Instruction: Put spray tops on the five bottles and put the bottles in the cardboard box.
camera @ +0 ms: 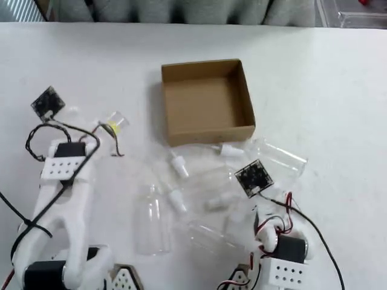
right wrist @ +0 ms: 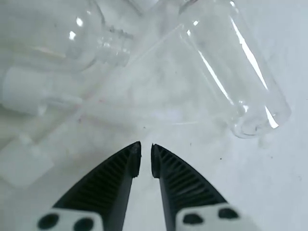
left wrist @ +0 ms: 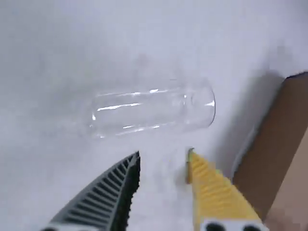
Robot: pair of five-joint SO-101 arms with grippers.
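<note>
Left gripper [left wrist: 162,161] jaws apart, empty, near lying clear plastic bottle [left wrist: 151,111]. Right gripper [right wrist: 145,159] jaws almost together, empty. Brown cardboard box [camera: 205,103] upper centre.

Cardboard box [camera: 208,134] brown — bottles [left wrist: 151,110] clear — table [camera: 332,90] white.

Background stuff: just the table and whatever's along its far edge

The white table [camera: 338,90] has a matte top, and up close it shows a few tiny dark specks. Running along the table's far edge is a grey surface with vertical folds or ribs [camera: 181,9]. It could be a curtain or a radiator, honestly can't tell. At the table's far right corner sits a clear plastic container [camera: 347,17] with a small red bit [camera: 364,2] poking in at the top. Past the table's far left corner there's a pale panel with thin slanted stripes [camera: 18,9], and a brownish strip [camera: 42,6] right beside it.
</note>
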